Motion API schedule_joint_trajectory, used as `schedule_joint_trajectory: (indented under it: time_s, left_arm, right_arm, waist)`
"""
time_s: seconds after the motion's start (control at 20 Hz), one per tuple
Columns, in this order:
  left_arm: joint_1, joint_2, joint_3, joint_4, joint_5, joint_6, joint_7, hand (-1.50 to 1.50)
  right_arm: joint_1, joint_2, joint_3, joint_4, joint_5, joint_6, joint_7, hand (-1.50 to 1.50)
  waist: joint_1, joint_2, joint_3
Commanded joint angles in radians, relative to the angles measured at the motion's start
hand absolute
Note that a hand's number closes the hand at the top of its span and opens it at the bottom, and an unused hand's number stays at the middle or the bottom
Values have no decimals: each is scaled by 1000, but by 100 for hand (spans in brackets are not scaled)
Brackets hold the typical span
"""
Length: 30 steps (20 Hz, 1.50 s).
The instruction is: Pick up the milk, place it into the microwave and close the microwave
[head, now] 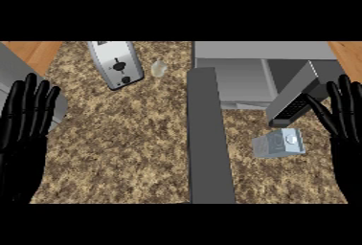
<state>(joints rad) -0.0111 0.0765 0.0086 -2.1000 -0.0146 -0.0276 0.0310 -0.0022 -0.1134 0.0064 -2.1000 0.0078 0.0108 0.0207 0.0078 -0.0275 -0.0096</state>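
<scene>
A grey-white milk carton (280, 143) stands on the granite counter at the right, just in front of the microwave. The microwave (249, 76) sits at the back right with its cavity showing. Its door (209, 136) swings out toward me as a long grey slab down the middle of the view. The control panel (295, 103) with dark buttons hangs beside the carton. My right hand (344, 117) is open at the right edge, fingers up, a little right of the carton and not touching it. At the left edge my left hand (25, 117) rests open.
A silver toaster (115, 64) lies at the back left of the counter, with a small pale bottle-like object (158, 68) beside it. A grey appliance corner (14, 67) shows at the far left behind my left hand. Wooden strips border the back corners.
</scene>
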Motion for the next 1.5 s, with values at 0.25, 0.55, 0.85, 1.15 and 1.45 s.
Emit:
schedule_joint_trajectory:
  time_s: [0.25, 0.55, 0.85, 1.15, 1.45]
  left_arm:
    - [41, -75, -88, -14, -102, 76, -77, -150]
    - [237, -76, -189, -41, 20, 210, -74, -150]
    - [546, -55, -222, -169, 90, 97, -226, -150]
    - [602, -48, -198, -186, 104, 79, -294, -150]
    - [774, -6, -175, -233, 156, -1, -376, -150]
  right_arm:
    - [118, -103, -263, 32, -532, 318, -173, -150]
    - [332, -177, -359, -32, -739, 545, -201, -150]
    - [416, -139, -430, 28, -700, 660, -260, -150]
    - [416, -48, -432, -44, -574, 659, -262, -150]
    - [381, -39, -456, 49, -521, 702, -295, -150]
  waist:
    - [-25, 25, 13]
    - [-22, 22, 10]
    - [-2, 22, 10]
    - [-4, 25, 9]
    - [0, 24, 10]
